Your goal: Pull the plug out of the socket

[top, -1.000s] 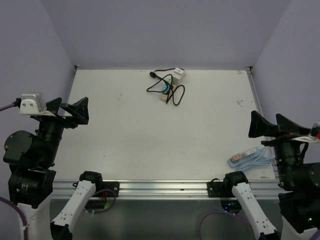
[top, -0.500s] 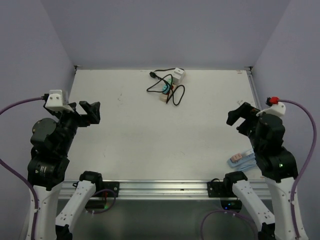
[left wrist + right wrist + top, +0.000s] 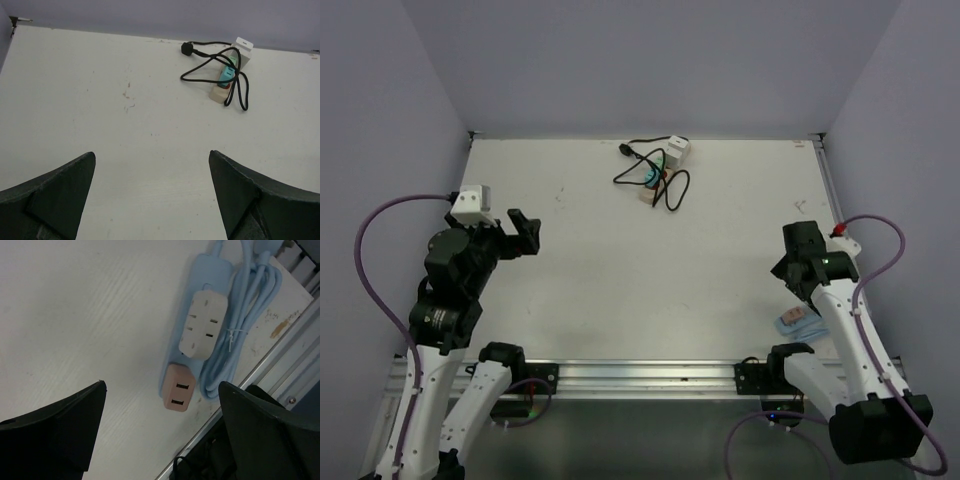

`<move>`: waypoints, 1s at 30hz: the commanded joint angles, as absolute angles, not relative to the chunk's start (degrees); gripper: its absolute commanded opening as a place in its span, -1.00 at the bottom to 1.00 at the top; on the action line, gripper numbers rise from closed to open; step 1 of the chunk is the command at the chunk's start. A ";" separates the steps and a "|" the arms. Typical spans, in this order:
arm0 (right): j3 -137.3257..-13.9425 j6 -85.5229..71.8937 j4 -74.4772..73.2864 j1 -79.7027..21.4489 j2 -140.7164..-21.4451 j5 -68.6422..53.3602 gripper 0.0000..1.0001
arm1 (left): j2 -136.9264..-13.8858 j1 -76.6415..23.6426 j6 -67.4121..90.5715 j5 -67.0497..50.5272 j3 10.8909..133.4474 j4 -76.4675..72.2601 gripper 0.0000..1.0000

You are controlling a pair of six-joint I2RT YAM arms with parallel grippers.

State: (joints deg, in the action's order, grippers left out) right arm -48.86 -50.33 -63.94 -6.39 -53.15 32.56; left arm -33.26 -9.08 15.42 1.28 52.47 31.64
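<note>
- The socket (image 3: pixel 657 181) is a long, thin cream strip. It lies flat at the far end of the desk (image 3: pixel 570 290), close to the back wall and about in the middle.
- A small blue-green plug (image 3: pixel 228 74) sits in the strip. A red spot (image 3: pixel 225 85) shows just next to it.
- A white block (image 3: pixel 243 49) sits at the far end of the strip.
- A thin black cord (image 3: pixel 243 92) loops over and around the strip and crosses right by the blue-green plug. It ends in a black plug (image 3: pixel 187 47) that lies loose on the desk, to the left of the strip.
- The left jaws are spread wide and hold nothing. Their dark fingers (image 3: pixel 55 192) hang above the desk, well apart from the socket.
- The right jaws are spread wide too and hold nothing. They hang over a light blue strip (image 3: pixel 212 267) at the near right edge of the desk.
- A white adapter (image 3: pixel 202 325) and a pink one (image 3: pixel 176 387) are stuck in the blue strip. A blue cord (image 3: pixel 245 310), tied in a bundle, lies just beside it.
- Small dark marks (image 3: pixel 272 315) on the desk edge by the blue cord are too small to read.
</note>
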 commanded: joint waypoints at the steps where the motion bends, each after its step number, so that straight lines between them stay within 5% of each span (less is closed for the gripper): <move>1: -45.10 -54.67 -64.00 -0.28 -54.05 33.85 0.98 | -33.31 -9.32 16.52 0.26 49.23 27.34 0.99; 16: -35.77 -53.18 -51.16 16.16 -61.25 26.99 0.98 | -33.05 -9.32 18.72 -1.67 36.83 21.01 0.99; 28: -30.68 -51.15 -41.31 18.98 -66.88 18.90 0.96 | -33.57 -9.32 18.81 -1.58 35.86 20.13 0.99; 30: -30.24 -50.37 -40.35 18.98 -67.41 18.29 0.84 | -33.75 -9.32 18.81 -1.41 35.86 20.13 0.99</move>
State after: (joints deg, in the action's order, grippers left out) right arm -31.68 -50.50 -45.91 18.83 -66.04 21.89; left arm -33.54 -9.08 18.46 -1.28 35.99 23.73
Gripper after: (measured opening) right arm 0.947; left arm 0.994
